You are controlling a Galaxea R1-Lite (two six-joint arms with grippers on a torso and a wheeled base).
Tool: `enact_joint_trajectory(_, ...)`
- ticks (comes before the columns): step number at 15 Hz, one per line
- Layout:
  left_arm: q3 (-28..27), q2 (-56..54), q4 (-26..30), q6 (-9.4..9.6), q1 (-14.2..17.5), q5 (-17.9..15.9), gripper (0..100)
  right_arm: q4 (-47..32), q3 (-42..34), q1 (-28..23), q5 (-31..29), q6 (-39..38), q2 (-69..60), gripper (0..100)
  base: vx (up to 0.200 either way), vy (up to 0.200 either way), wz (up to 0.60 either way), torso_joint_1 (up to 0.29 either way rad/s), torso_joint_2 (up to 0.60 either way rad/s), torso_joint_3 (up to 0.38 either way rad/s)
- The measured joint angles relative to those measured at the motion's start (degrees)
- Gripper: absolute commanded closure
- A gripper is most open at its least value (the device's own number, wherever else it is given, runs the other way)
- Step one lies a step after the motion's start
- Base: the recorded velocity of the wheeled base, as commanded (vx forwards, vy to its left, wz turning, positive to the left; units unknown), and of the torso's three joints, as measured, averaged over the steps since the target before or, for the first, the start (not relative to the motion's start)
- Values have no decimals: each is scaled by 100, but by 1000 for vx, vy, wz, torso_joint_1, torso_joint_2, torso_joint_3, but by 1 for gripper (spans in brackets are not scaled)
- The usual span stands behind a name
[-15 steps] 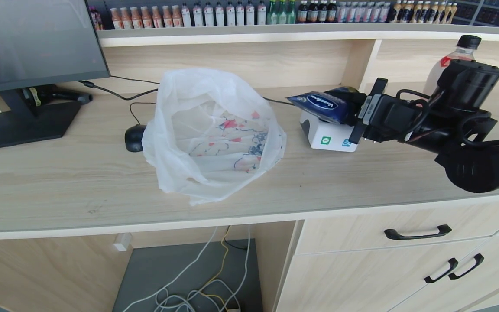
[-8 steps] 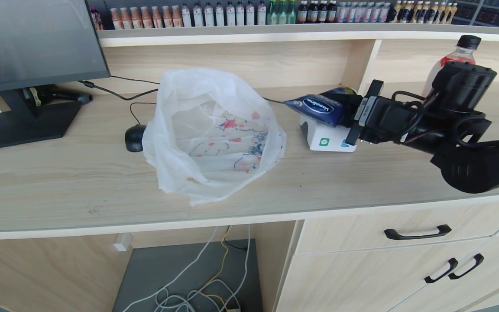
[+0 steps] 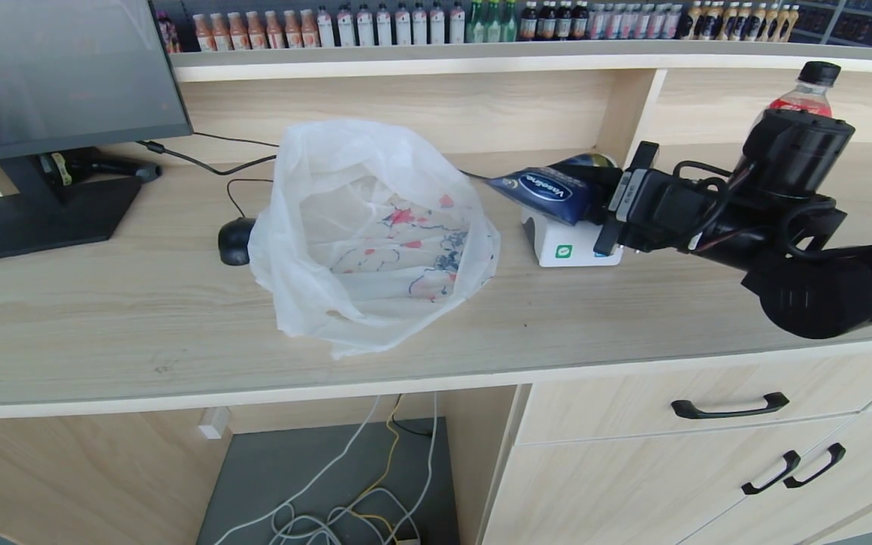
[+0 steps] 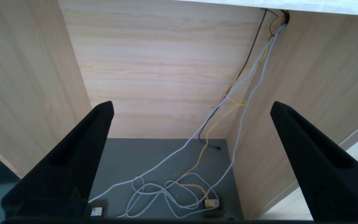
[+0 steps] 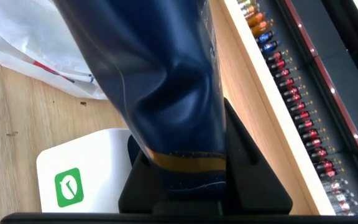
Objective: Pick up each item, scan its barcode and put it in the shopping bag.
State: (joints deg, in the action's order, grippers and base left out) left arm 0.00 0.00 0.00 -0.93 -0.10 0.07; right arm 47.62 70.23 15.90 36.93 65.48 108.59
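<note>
Right gripper [image 3: 593, 194] fingers clamped on pouch [image 3: 544, 189], above scanner [image 3: 568, 246], near bag [image 3: 375, 227]; left gripper [image 4: 191, 107] fingers apart, facing cables [image 4: 185, 180] below bench [image 3: 103, 318].

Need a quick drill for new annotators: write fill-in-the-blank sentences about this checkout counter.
1. The gripper shut on the dark blue tube belongs to the robot's ____ arm.
2. The shopping bag stands on the counter with its mouth ____.
3. The white box below the tube carries a ____ square sticker.
4. The bottle behind that arm has a ____ cap.
Missing words: right, open, green, black.
</note>
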Motion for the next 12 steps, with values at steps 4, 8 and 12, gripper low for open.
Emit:
enact_joint_trajectory(4, 0, 0, 0, 2, 0, 0, 0, 0, 6, 11, -44, -33, 1, 100, 0, 0, 0, 0, 0, 0)
enact_joint_trajectory(8, 0, 0, 0, 2, 2, 0, 0, 0, 9, 17, -59, -39, 0, 100, 0, 0, 0, 0, 0, 0)
enact_joint_trajectory(12, 0, 0, 0, 0, 0, 0, 0, 0, 0, 24, -85, -37, -9, 100, 0, 0, 0, 0, 0, 0)
